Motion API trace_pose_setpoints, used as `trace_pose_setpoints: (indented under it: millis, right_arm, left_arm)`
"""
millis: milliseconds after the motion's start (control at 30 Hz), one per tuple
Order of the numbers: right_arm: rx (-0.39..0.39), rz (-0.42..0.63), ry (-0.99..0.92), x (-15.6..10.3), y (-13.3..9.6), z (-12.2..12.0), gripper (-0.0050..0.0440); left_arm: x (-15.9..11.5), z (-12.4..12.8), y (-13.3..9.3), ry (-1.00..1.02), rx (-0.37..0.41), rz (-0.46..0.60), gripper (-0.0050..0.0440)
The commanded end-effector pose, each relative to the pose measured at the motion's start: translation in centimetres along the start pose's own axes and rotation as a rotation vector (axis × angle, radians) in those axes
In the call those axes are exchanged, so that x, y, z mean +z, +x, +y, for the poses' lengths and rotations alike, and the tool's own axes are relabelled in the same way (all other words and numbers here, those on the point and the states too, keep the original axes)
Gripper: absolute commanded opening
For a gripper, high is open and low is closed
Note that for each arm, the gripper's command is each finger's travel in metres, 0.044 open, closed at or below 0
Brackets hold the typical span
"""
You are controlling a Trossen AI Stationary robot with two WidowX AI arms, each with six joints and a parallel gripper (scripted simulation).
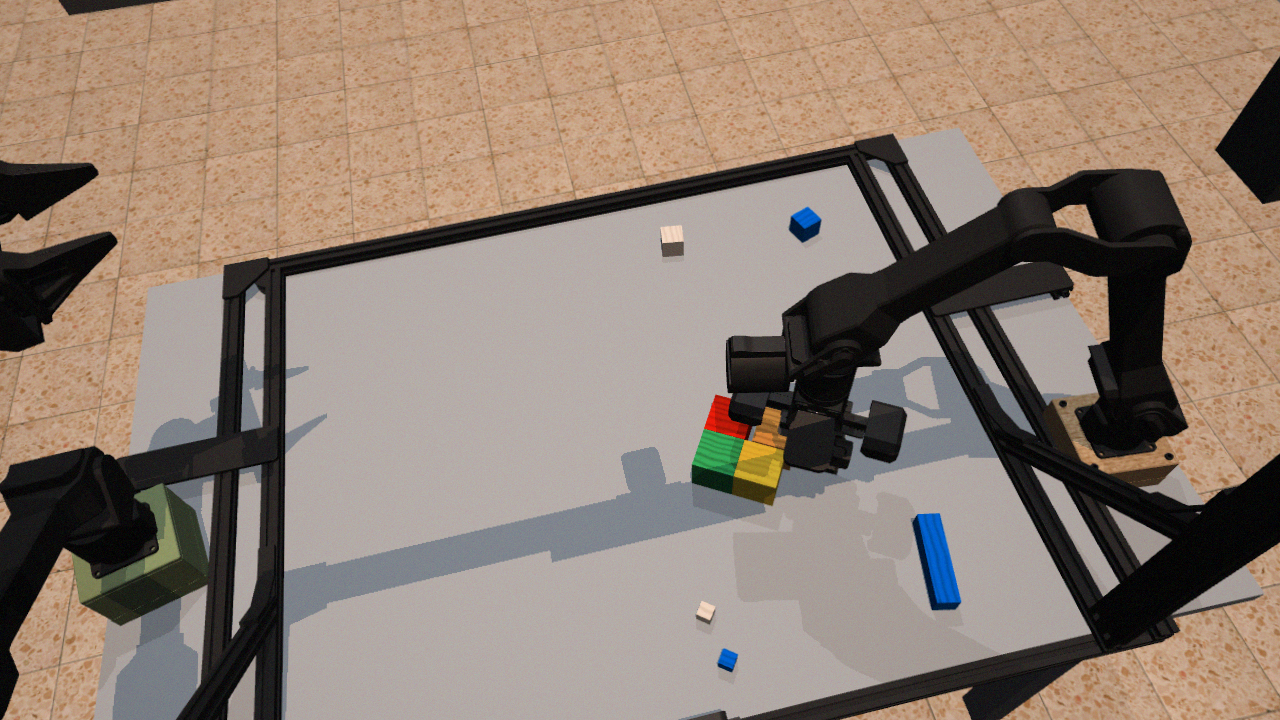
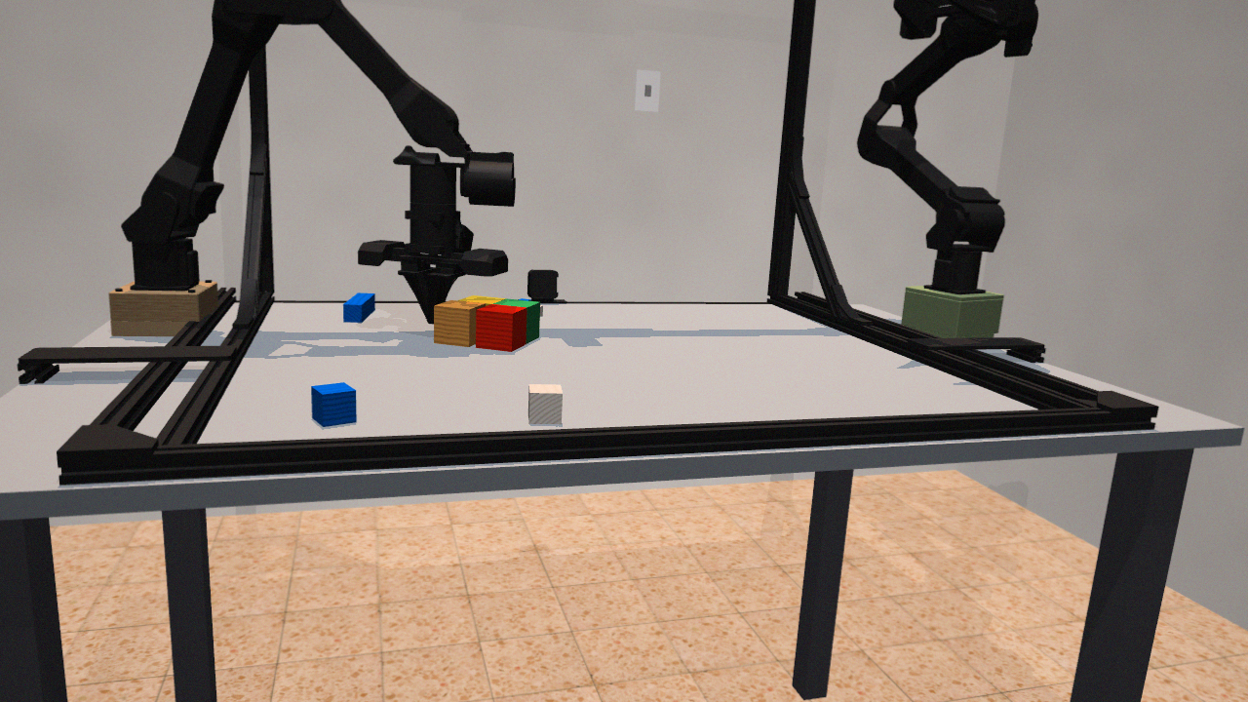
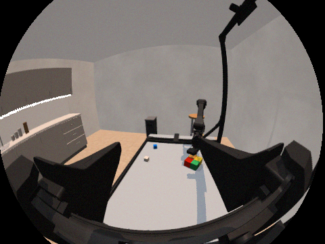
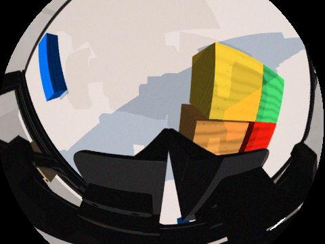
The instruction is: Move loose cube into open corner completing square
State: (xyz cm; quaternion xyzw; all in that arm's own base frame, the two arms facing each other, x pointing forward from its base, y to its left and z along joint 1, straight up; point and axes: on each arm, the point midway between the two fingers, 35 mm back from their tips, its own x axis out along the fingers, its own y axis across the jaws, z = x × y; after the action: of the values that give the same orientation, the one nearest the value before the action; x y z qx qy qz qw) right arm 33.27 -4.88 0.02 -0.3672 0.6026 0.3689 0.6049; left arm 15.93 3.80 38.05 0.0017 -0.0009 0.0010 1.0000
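Red (image 1: 726, 416), green (image 1: 718, 454) and yellow (image 1: 759, 465) cubes sit together on the grey table. The orange cube (image 1: 768, 424) lies almost in the fourth corner, against the yellow cube but with a small gap to the red one. In the exterior view the orange cube (image 2: 455, 323) sits beside the red cube (image 2: 499, 327). My right gripper (image 2: 433, 314) is shut on nothing and points straight down, its tip low at the orange cube's outer side. The right wrist view shows the shut fingers just beside the orange cube (image 4: 219, 135). My left gripper (image 1: 40, 223) is open and empty, high off the table's far side.
A long blue block (image 1: 936, 560) lies near the right arm's side. A small beige cube (image 1: 705, 611) and a small blue cube (image 1: 726, 660) lie near one edge. A beige cube (image 1: 672, 240) and a blue cube (image 1: 804, 223) lie near the opposite edge. A black frame rims the table.
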Motion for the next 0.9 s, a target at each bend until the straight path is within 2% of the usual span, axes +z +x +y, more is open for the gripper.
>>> trace_pose_setpoints:
  millis: [0,867]
  right_arm:
    - [0.0,0.004,-0.005,-0.04,0.0,-0.21,0.0]
    - [0.0,0.004,-0.005,-0.04,0.0,-0.69,0.0]
  left_arm:
    - [-0.03,-0.03,-0.01,-0.004,-0.002,0.001,0.04]
    - [-0.03,-0.03,-0.01,-0.004,-0.002,0.001,0.04]
